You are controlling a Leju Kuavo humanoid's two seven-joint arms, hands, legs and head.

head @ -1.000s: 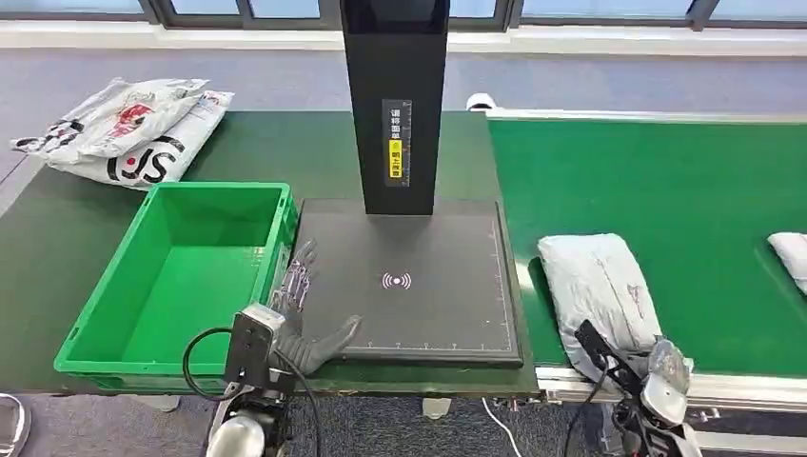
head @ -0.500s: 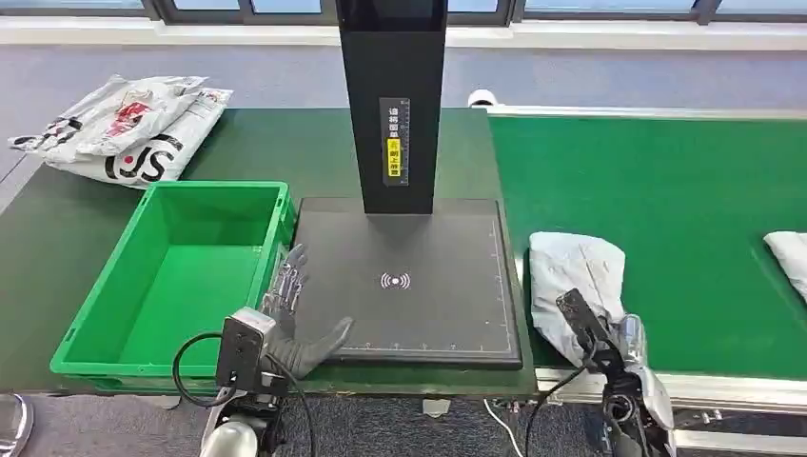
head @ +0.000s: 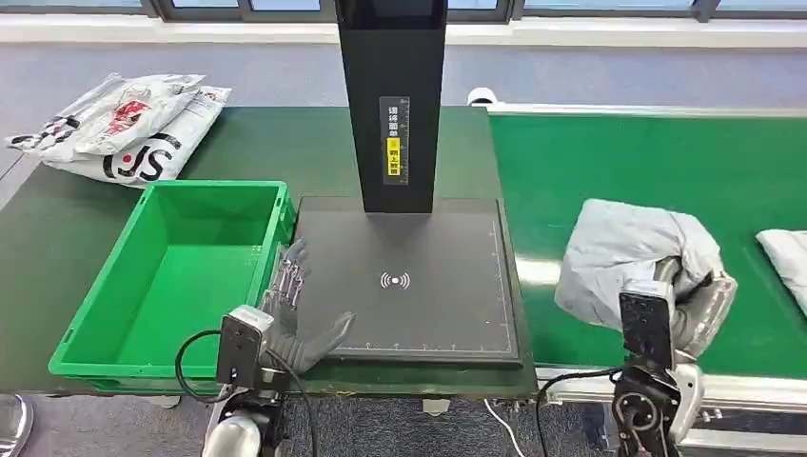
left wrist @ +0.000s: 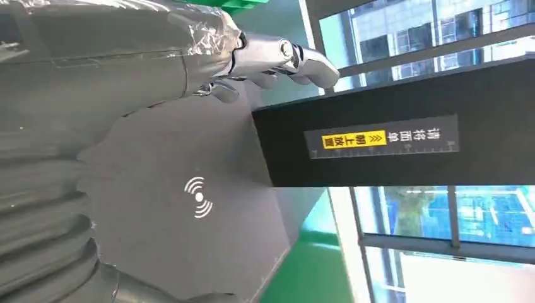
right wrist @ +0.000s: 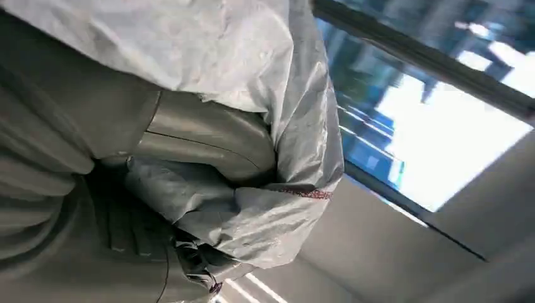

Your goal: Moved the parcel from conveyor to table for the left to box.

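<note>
We see right hand (head: 699, 305) grasping grey parcel (head: 628, 252) above conveyor (head: 666, 162), thumb sunk into folds; we judge it light, soft, slippery, so clutch bunched middle; left hand (head: 295, 319) splayed, released, hovering at scanner pad (head: 409, 286) edge beside green box (head: 181, 276).

left hand (head: 290, 319) hovers, fingers spread; right hand (head: 699, 305) apparently grips, fingers mostly hidden.

Head view high, facing down over scanner pad (head: 404, 281), left wrist view close over same pad, right wrist view tilted upward
</note>
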